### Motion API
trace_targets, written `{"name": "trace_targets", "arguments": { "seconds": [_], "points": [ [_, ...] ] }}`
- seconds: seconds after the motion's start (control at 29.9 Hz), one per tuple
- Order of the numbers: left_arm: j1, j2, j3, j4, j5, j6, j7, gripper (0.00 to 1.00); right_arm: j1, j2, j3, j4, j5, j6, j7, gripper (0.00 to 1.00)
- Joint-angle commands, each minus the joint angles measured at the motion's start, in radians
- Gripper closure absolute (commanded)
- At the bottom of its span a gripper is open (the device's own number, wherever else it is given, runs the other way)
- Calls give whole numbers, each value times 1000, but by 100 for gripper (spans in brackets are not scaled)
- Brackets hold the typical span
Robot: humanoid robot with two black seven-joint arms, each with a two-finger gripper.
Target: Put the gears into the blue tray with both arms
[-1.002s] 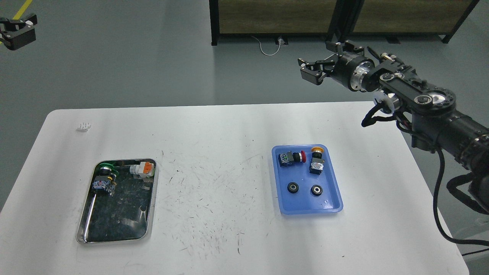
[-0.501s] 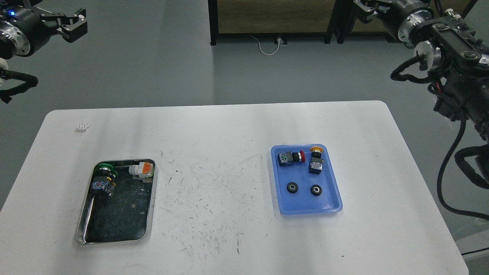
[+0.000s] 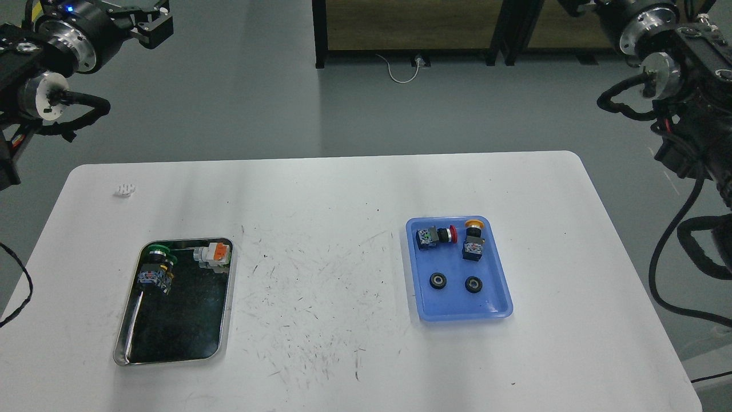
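Note:
Two small black gears (image 3: 438, 281) (image 3: 473, 284) lie side by side on the floor of the blue tray (image 3: 503, 312), in its near half, at the table's right. My left gripper (image 3: 153, 19) hangs high at the top left, far behind the table, fingers apart and empty. My right arm (image 3: 657, 51) reaches up at the top right. Its gripper (image 3: 572, 4) is cut by the frame's upper edge, so its fingers do not show. Neither gripper is near the tray.
A red-capped switch (image 3: 434, 236) and a yellow-capped switch (image 3: 473, 243) share the blue tray's far half. At the left, a steel tray (image 3: 227, 320) holds a green-capped switch (image 3: 155, 268) and an orange-and-white part (image 3: 213, 253). A small white piece (image 3: 124, 189) lies far left.
The right arm has lifted up and back, away from above the table, its gripper leaving the top edge. The left arm has swung in from the left edge. Gears unmoved.

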Motion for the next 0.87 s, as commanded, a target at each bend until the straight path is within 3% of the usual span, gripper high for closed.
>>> {"name": "trace_targets", "arguments": {
  "seconds": [0.0, 0.5, 0.84],
  "points": [
    [1, -2, -1, -2, 0, 30, 3, 3, 0, 3, -1, 3, 9, -1, 5, 3],
    [-3, -8, -1, -24, 2, 65, -5, 2, 5, 15, -2, 16, 9, 2, 8, 1],
    [0, -13, -4, -27, 2, 78, -16, 2, 16, -37, -1, 52, 9, -1, 12, 1]
  ]
}}
